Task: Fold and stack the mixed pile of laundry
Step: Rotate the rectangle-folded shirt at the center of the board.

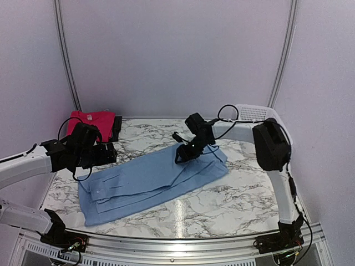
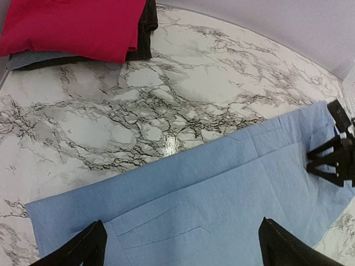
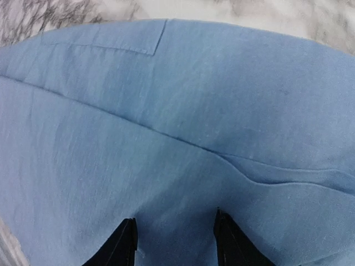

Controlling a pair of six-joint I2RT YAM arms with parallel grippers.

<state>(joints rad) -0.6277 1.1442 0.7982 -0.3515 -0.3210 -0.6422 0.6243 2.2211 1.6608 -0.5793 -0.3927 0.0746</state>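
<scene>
Light blue shirt (image 1: 155, 177) lies flat mid-table, folded into a long band. It runs diagonally from near-left (collar end) to far-right. Stitched seams show under the left wrist camera. Under the right wrist camera a soft ridge crosses the cloth from the right.

Rest of the pile is at the far-left corner. Pink-red T-shirt (image 1: 89, 119) sits folded on top of a dark garment (image 1: 116, 128). A strip of the faded denim piece (image 2: 33, 58) pokes out underneath. That stack is well apart from the shirt, with bare marble between them.

Left arm comes in from the left side, forearm roughly level, wrist over the shirt's collar half near its far edge. Left gripper (image 2: 182, 221): jaws spread wide, nothing held, shirt below them. The tips don't touch the cloth.

Right arm rises from its near-right base to a high elbow, then the forearm reaches left toward centre. The wrist is tipped down over the far-right end of the shirt. Right gripper (image 3: 175, 217): jaws partly apart, tips low at the fabric. Cloth lies flat across the gap and no bunch is pinched. Can't confirm contact.

Around: marble-pattern table (image 1: 233, 194) and a white basket (image 1: 249, 112) at the far-right corner behind the right arm. Black cable (image 1: 227, 111) loops off the right wrist. Pale walls on three sides.
</scene>
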